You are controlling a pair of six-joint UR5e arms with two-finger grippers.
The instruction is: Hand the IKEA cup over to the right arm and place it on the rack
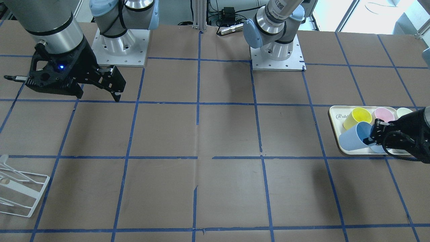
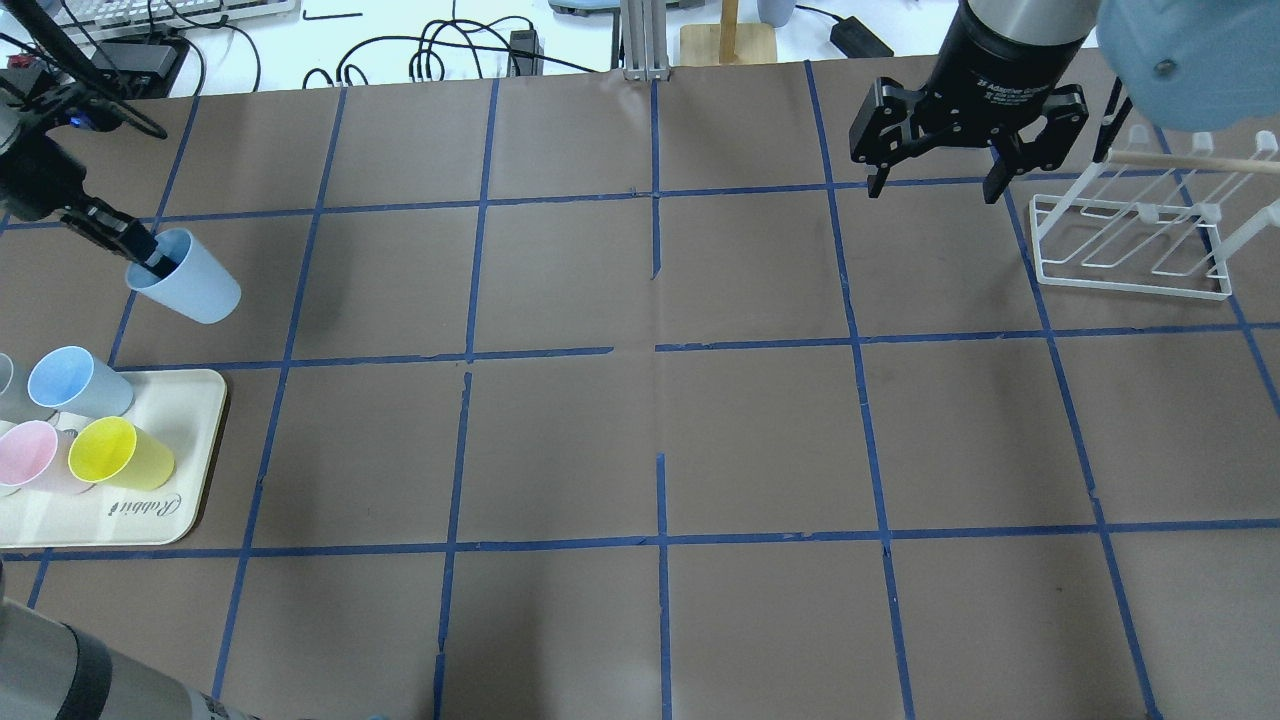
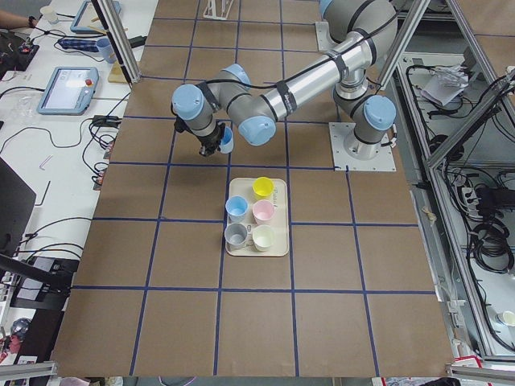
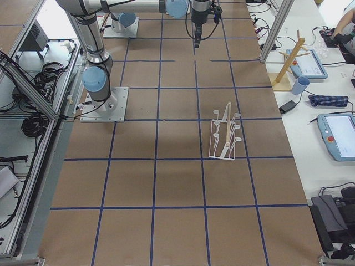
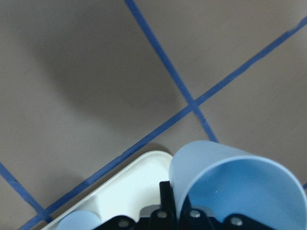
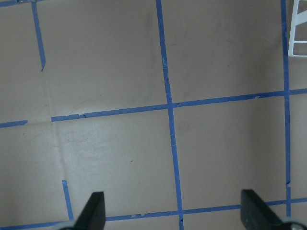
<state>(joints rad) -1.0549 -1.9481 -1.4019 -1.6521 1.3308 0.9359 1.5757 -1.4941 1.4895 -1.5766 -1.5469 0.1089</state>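
Note:
My left gripper (image 2: 140,250) is shut on the rim of a pale blue IKEA cup (image 2: 190,282), one finger inside and one outside. It holds the cup tilted in the air just beyond the tray; the cup also shows in the front view (image 1: 352,138) and the left wrist view (image 5: 230,187). A second blue cup (image 2: 75,380) stands on the cream tray (image 2: 150,520). My right gripper (image 2: 935,185) is open and empty, hovering just left of the white wire rack (image 2: 1130,250). In the right wrist view its gripper (image 6: 175,211) has bare table between the fingers.
The tray also holds a yellow cup (image 2: 120,450), a pink cup (image 2: 30,455) and a grey cup (image 2: 5,385). A wooden stand (image 4: 288,61) and tablets lie beyond the table's far edge. Brown paper with blue tape lines spans the table between the arms.

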